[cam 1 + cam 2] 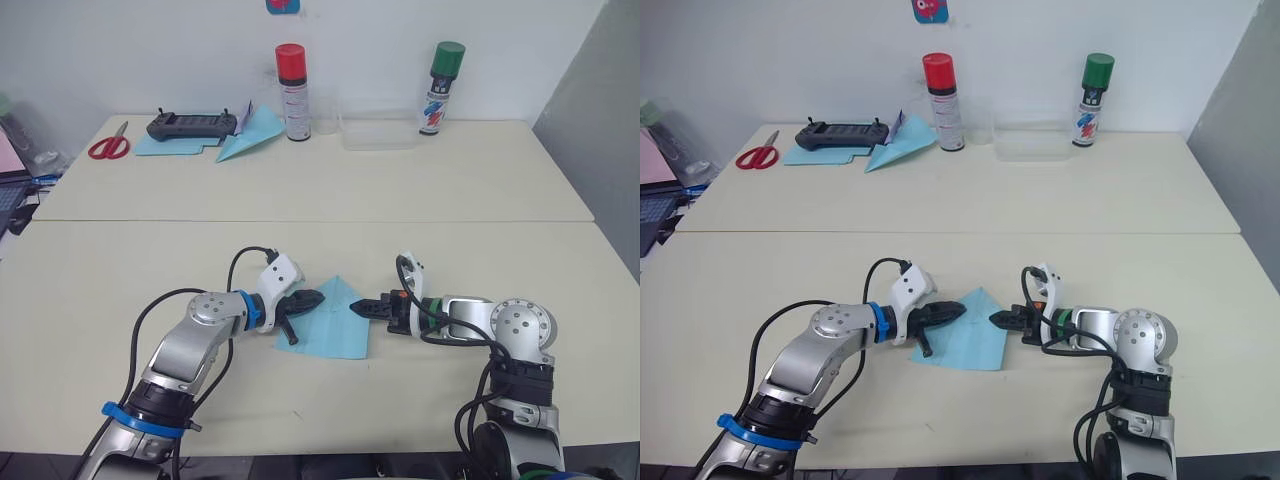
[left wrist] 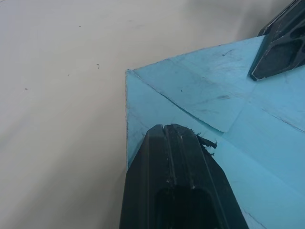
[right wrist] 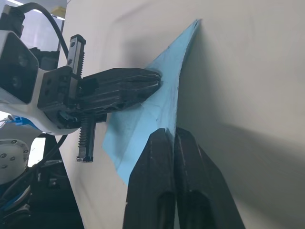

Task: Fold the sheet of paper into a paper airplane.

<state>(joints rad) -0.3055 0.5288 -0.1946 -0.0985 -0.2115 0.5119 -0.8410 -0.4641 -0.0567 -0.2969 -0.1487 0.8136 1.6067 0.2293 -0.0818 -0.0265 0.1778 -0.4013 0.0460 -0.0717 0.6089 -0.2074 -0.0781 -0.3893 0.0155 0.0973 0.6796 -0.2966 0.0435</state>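
Resting surface: cream table, two tops butted together with a seam across the middle.
Far edge, left corner: a flat blue stack with a black controller lying on it, red scissors beside it, and a teal dart leaning toward a red-capped spray can.
Far edge, middle: clear plastic tray, then a green-capped spray can by its right end.
Sheet of paper: lies flat in the middle of the near tabletop, midway between the two arms, its far corners already folded in to a point; not yet an airplane.
Left gripper: black fingers closed together, tips pressing down on the sheet's left folded flap.
Right gripper: fingers closed on the sheet's right edge, holding it between them.
Step in hand: probably folding the sheet's right side in toward the middle.
Risk, slip: paper is thin and the table smooth, so uneven pushing from one side could slide or turn the whole sheet.
Risk, crease: pressure off the fold line could set a crooked crease or spring the flap open.
Risk, tear: dragging closed tips across the edge could crumple or rip it.
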